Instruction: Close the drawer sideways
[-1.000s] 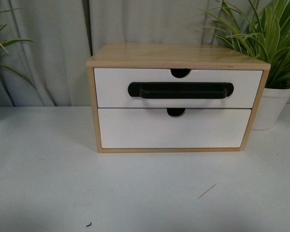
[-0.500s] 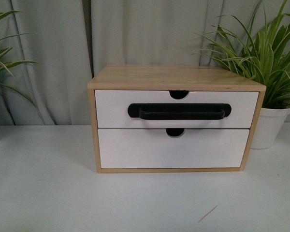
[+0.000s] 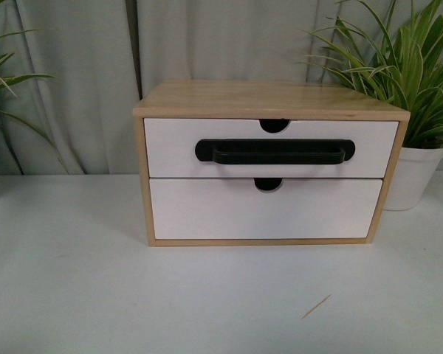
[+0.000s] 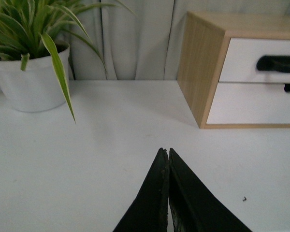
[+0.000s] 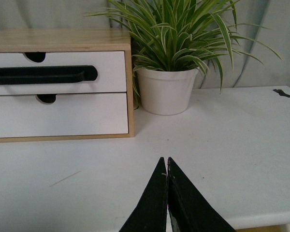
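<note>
A small wooden cabinet (image 3: 269, 98) stands on the white table. Its upper drawer (image 3: 173, 144) has a white front, a long black bar handle (image 3: 275, 152) and a half-round notch in its top edge. The drawer front sits about flush with the cabinet frame. It also shows in the left wrist view (image 4: 241, 60) and the right wrist view (image 5: 106, 67). My left gripper (image 4: 166, 151) is shut and empty, over the table to the cabinet's left. My right gripper (image 5: 165, 160) is shut and empty, in front of the cabinet's right end. Neither arm shows in the front view.
A plain white lower drawer (image 3: 262, 210) sits beneath. A potted plant in a white pot (image 3: 415, 173) stands right of the cabinet, another plant (image 4: 31, 87) to the left. A thin stick (image 3: 316, 306) lies on the table (image 3: 96, 295). Grey curtains hang behind.
The front view shifted: the cabinet appeared lower half a second ago and has risen again in the picture. The drawers look unchanged.
</note>
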Controlling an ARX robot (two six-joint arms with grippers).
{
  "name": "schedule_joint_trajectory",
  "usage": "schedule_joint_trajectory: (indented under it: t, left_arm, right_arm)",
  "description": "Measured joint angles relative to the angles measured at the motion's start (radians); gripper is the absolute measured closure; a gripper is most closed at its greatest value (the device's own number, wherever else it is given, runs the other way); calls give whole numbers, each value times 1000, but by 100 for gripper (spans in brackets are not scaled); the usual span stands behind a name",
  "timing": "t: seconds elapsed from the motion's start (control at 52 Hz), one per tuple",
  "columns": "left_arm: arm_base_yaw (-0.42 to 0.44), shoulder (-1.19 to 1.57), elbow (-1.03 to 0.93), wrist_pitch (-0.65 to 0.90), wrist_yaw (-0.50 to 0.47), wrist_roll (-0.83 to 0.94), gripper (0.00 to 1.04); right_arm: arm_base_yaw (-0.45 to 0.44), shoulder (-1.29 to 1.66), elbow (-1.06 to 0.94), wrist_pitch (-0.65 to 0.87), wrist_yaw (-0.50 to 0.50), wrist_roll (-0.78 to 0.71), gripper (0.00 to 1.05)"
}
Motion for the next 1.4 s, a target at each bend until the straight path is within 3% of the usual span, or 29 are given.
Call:
schedule_joint_trajectory:
  t: [0.308,0.346,0.5,0.846,0.904,1.404]
  left_arm:
    - [0,-58,0,-30,0,0,101]
    - [0,-58,0,-30,0,0,95]
    - [0,-58,0,-30,0,0,57]
    - [0,-58,0,-31,0,1,4]
    - [0,-58,0,-31,0,1,6]
    - [0,-58,0,-31,0,1,6]
  right_arm:
    - [0,-2,0,0,0,0,103]
    - [0,-2,0,0,0,0,103]
    - [0,-2,0,0,0,0,70]
    - [0,-2,0,0,0,0,15]
    - [0,-2,0,0,0,1,7]
    - [0,-2,0,0,0,2,9]
